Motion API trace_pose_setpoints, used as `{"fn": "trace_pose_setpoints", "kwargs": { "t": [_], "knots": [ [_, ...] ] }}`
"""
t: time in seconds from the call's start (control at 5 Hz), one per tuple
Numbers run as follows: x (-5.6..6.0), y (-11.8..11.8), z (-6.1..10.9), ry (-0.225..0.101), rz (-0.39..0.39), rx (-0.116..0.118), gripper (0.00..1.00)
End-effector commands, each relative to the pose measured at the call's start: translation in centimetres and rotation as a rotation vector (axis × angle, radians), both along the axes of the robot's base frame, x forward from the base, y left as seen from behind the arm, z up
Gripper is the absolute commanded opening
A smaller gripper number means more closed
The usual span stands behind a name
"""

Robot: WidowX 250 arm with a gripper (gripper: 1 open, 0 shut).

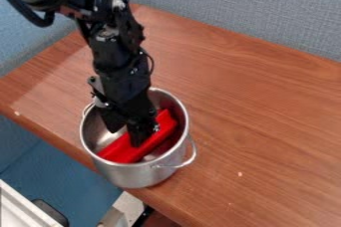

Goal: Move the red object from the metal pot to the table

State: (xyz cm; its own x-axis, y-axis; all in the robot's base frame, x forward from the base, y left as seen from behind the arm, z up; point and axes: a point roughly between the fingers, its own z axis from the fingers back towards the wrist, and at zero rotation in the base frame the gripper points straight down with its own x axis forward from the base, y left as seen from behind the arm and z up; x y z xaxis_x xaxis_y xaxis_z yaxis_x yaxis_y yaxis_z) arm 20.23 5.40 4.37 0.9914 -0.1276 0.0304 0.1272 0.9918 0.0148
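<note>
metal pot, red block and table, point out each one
metal pot (131, 177): camera view, lower front wall
red block (123, 152): camera view, its near end
table (253, 112): camera view, bare wood right of the pot

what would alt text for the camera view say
A black robot arm reaches into a shiny metal pot, its claw at the red object lying inside. The pot stands near the edge of a reddish-brown wooden table.

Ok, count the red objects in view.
1: the red object, lying inside the metal pot, partly behind the gripper. Another could be hidden in there.
</note>
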Motion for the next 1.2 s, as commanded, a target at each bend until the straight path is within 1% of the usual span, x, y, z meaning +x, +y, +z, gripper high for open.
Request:
{"fn": "trace_pose_setpoints", "kwargs": {
  "t": [0.0, 0.4, 0.6, 0.8, 1.0],
  "knots": [
    [-0.3, 0.5, -0.3, 0.016, -0.006, 0.003, 0.0],
    [0.0, 1.2, -1.8, 0.01, -0.032, 0.005, 0.0],
    [0.0, -0.3, -1.8, 0.006, -0.043, 0.008, 0.0],
    [0.0, -1.8, -1.6, -0.002, -0.056, 0.009, 0.0],
    [0.0, -3.0, 0.2, -0.015, -0.042, 0.013, 0.0]
  ]
}}
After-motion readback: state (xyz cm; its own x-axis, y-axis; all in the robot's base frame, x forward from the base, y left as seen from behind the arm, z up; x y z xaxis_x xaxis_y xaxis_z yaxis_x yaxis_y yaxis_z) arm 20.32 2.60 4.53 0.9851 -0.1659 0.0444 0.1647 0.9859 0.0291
